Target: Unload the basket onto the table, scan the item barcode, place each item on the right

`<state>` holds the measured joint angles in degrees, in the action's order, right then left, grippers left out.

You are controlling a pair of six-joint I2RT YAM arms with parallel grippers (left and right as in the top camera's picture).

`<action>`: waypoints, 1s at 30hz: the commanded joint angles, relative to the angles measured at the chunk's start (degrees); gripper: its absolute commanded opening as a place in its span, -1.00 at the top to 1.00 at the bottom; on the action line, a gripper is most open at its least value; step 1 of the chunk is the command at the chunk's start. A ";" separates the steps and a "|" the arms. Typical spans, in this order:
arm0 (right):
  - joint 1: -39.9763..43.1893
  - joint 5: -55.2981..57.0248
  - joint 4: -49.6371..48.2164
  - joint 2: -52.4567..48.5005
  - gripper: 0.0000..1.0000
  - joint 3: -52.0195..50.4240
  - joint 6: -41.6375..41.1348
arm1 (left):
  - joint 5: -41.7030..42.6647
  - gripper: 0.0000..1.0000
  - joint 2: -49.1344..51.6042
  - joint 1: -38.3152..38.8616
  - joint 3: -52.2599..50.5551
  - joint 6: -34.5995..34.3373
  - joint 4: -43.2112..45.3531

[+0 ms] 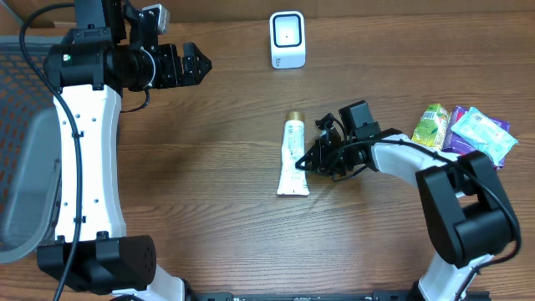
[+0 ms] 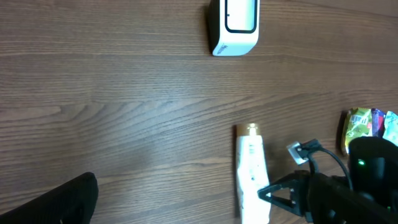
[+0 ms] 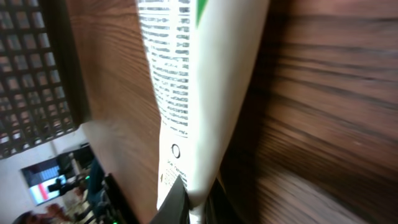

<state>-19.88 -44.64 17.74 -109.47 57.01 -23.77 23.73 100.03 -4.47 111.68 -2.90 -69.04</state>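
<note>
Right claw (image 1: 308,160): pressed together on the tube (image 1: 293,157), pinching its long right edge near the flat crimped end; on my wrist camera the white body runs up from between the dark fingers (image 3: 171,202)

Tube: white with a gold cap, lying flat on the wooden surface (image 1: 209,184) about mid-way across, cap toward the far side

Scanner (image 1: 287,39): white, standing upright near the far edge, well apart from the tube and roughly in line beyond its cap

Left claw (image 1: 199,65): spread wide, gripping nothing that I can see, hanging to the left of the scanner and well apart from the tube

Green packet (image 1: 431,125): lying at the right side of the surface, just beside my right arm (image 1: 401,159)

Purple and pale blue packets (image 1: 481,134): touching the green packet on its right; the right arm lies between this cluster and the tube
</note>
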 commanded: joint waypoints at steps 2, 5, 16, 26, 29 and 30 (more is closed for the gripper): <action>0.66 8.63 2.67 8.17 0.92 1.11 4.00 | 0.02 -0.99 0.15 0.74 0.02 -0.33 0.07; 0.37 14.32 6.40 11.82 0.92 1.66 9.03 | 0.02 -0.99 0.15 0.74 0.02 -0.33 0.07; 0.00 20.59 7.32 13.77 0.92 1.97 17.44 | 0.02 -0.99 0.15 0.74 0.02 -0.33 0.07; -6.43 28.28 1.27 7.63 0.92 1.97 18.25 | 0.02 -0.99 0.15 0.74 0.02 -0.33 0.09; -7.63 29.42 -0.02 6.21 0.92 1.97 18.21 | 0.02 -0.99 0.15 0.74 0.02 -0.33 0.07; -7.76 30.10 -0.07 6.16 0.92 1.97 17.88 | 0.02 -0.99 0.15 0.74 0.02 -0.33 0.07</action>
<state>-26.79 -17.06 18.02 -102.21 57.54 -6.42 23.73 100.03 -4.47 111.68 -2.90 -69.04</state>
